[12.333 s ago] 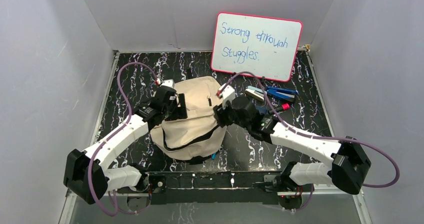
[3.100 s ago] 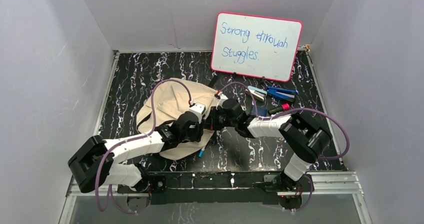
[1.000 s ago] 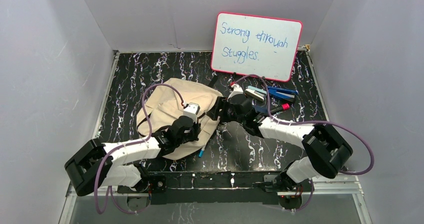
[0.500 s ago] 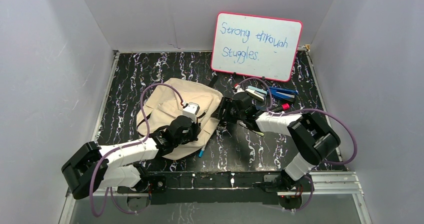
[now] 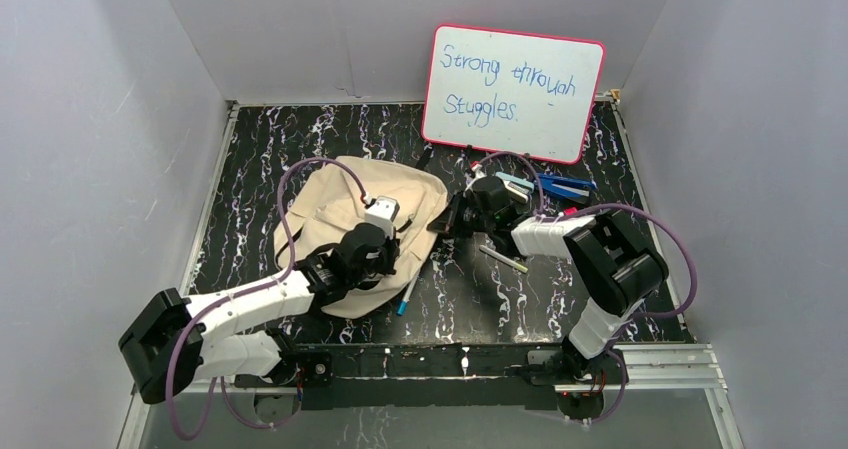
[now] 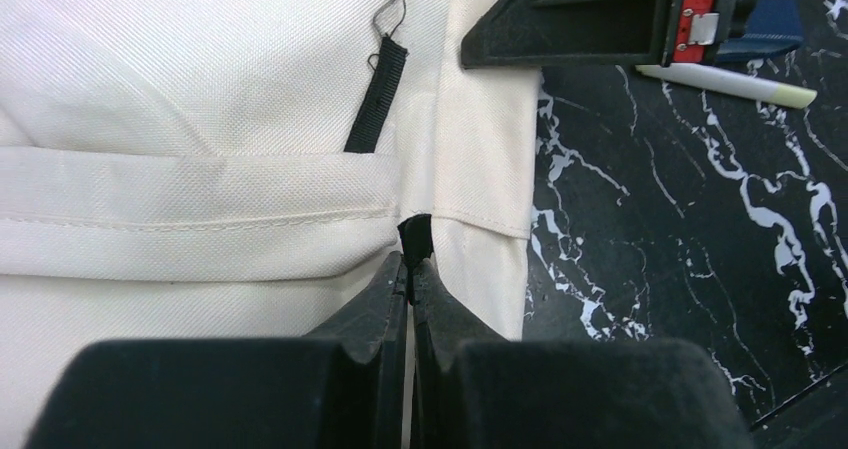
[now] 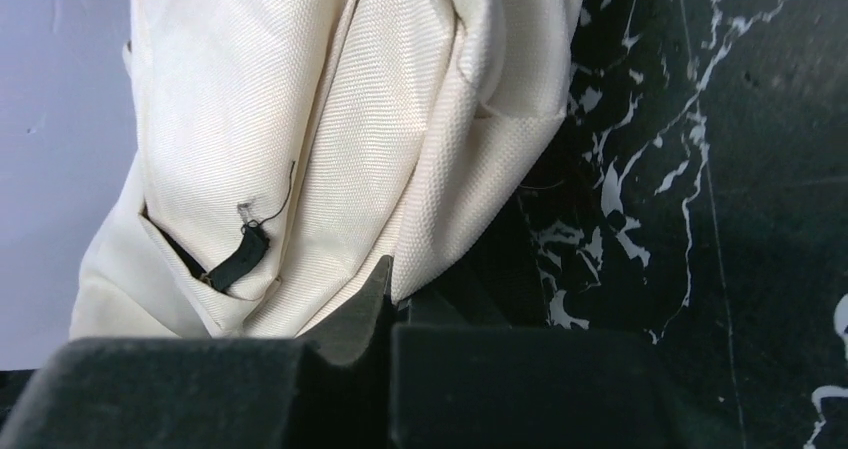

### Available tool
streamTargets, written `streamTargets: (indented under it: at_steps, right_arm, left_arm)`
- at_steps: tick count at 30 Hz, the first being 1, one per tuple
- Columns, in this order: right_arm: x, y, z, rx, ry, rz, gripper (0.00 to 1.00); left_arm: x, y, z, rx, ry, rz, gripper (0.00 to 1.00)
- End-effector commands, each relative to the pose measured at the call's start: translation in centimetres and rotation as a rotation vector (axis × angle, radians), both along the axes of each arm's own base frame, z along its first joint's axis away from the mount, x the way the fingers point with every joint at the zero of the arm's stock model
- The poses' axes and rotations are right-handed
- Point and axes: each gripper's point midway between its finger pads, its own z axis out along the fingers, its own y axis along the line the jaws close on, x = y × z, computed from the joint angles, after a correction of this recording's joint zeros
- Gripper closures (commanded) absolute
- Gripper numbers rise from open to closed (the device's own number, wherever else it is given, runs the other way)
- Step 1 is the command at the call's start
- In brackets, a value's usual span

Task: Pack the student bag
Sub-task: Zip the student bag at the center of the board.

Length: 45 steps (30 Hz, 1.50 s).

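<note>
Several items, a pen [image 5: 408,294] and far-right stationery [image 5: 545,194], lie loose on the bench [image 5: 260,149]. The student bag [image 5: 340,204] slumps flat left of centre, so packing seems barely begun. Left pincer [image 6: 411,264], pressed together, pinches a dark tab [image 6: 414,234] at its seam. Right pincer [image 7: 392,304] is pressed shut at the bag's right edge; grip unclear.

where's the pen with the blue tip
In the top view the blue-tipped pen lies on the table just right of the student bag's near edge.
</note>
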Motion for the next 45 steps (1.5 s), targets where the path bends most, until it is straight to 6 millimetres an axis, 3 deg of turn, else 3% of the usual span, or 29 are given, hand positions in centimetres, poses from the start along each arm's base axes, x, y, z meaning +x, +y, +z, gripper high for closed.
streamTargets:
  at_steps: [1,14,18,25,26,29,33,35,38,41,45]
  right_arm:
    - [4.8,-0.6,5.1,0.044,-0.176,-0.059,1.00]
    - [11.2,-3.0,5.3,0.033,-0.202,-0.108,1.00]
    - [14.0,-3.5,5.3,0.003,-0.240,-0.087,1.00]
    - [18.8,-2.3,5.4,-0.076,-0.334,0.068,1.00]
    - [19.4,-2.1,5.5,-0.089,-0.348,0.087,0.96]
    - [19.8,-2.2,6.5,-0.107,-0.370,0.092,0.62]
    - [17.3,-3.5,8.3,-0.090,-0.349,0.029,0.48]
    - [14.7,-4.2,9.2,-0.047,-0.306,0.003,0.46]
    - [9.5,-4.3,8.3,0.059,-0.173,-0.033,0.44]
    - [4.9,-2.7,8.5,0.119,-0.116,-0.046,0.43]
    - [0.4,0.2,9.5,0.196,-0.106,-0.082,0.39]
  left_arm:
    - [0.8,0.8,3.1,0.023,-0.045,0.042,1.00]
    - [-1.4,2.9,4.1,0.060,0.027,0.037,1.00]
    - [-1.7,3.3,4.6,0.059,0.029,0.044,1.00]
    - [-2.4,2.7,5.6,0.036,0.043,-0.002,1.00]
    - [-2.6,2.3,5.8,0.024,0.049,-0.027,1.00]
    - [-3.1,1.6,6.1,0.006,0.061,-0.080,1.00]
    - [-2.8,1.4,6.2,0.008,0.048,-0.078,1.00]
    - [-2.4,1.4,6.2,0.013,0.037,-0.068,1.00]
    - [-1.8,1.3,6.3,0.024,0.021,-0.050,1.00]
    - [-1.3,1.0,6.4,0.032,0.010,-0.051,1.00]
    - [-1.1,0.8,6.4,0.040,0.006,-0.056,1.00]
